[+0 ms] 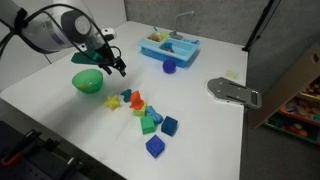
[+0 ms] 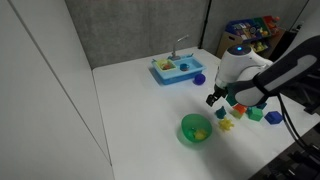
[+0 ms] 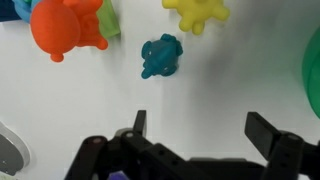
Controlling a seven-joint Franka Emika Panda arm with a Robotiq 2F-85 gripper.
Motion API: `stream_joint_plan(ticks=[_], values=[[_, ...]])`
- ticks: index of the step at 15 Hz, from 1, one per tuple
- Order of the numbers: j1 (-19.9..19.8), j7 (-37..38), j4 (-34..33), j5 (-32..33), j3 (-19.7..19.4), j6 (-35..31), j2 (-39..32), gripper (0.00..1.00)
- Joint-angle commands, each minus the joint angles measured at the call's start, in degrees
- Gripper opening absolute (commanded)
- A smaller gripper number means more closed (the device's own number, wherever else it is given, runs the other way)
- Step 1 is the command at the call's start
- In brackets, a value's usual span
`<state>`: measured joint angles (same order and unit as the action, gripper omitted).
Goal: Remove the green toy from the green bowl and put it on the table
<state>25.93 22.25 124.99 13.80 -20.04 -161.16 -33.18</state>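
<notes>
Your gripper (image 3: 198,120) hangs over the table (image 3: 80,110) with its fingers spread wide and nothing between them. In the wrist view the green toy (image 3: 160,55) lies on the white surface at 12 o'clock from the fingers. An orange toy (image 3: 65,25) is at its 10 o'clock and a yellow toy (image 3: 195,12) at its 1 o'clock. The green bowl (image 1: 88,80) sits nearby, at 3 o'clock.

Claw (image 3: 197,122) spread wide over the table (image 3: 60,110) — teal toy (image 3: 161,56) just ahead.
</notes>
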Motion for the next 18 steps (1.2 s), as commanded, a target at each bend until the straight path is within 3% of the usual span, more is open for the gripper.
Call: stream_joint_plan(ticks=[1, 10, 18], values=[[-2.40, -0.11, 2.46, -0.05, 2.98, 5.84, 7.12, 1.00], [-13.17, -3.59, 4.35, -7.01, 15.68, 19.26, 19.66, 1.00], [-17.21, -6.16, 5.51, -13.27, 21.38, 32.29, 31.86, 1.00]])
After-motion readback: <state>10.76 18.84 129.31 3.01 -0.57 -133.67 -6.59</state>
